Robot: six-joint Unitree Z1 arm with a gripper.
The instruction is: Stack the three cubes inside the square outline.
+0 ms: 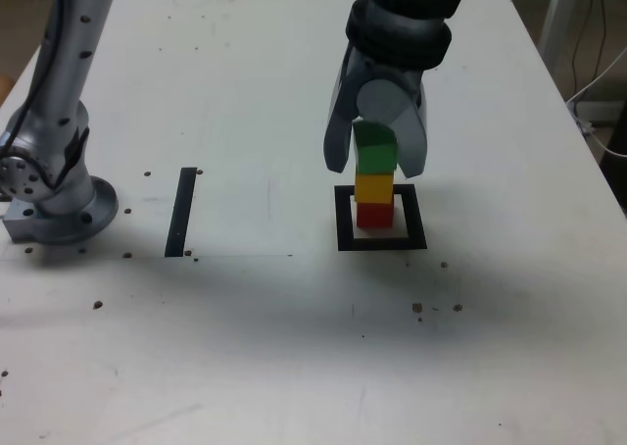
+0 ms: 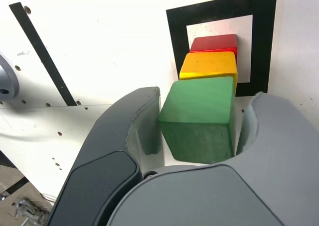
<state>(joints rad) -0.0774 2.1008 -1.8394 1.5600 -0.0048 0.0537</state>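
Cubes, green [image 2: 199, 119] on yellow [image 2: 209, 66] on red [image 2: 214, 43], bear no readable writing.

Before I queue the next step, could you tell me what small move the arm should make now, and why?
Probably open the claw a little wider, then lift straight up. The green cube already sits on the yellow cube and red cube inside the square outline, with both jaws flanking it closely, so sideways motion could topple the stack.

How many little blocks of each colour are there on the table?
Red cube: 1
Yellow cube: 1
Green cube: 1
Total: 3 cubes, stacked inside the square outline.
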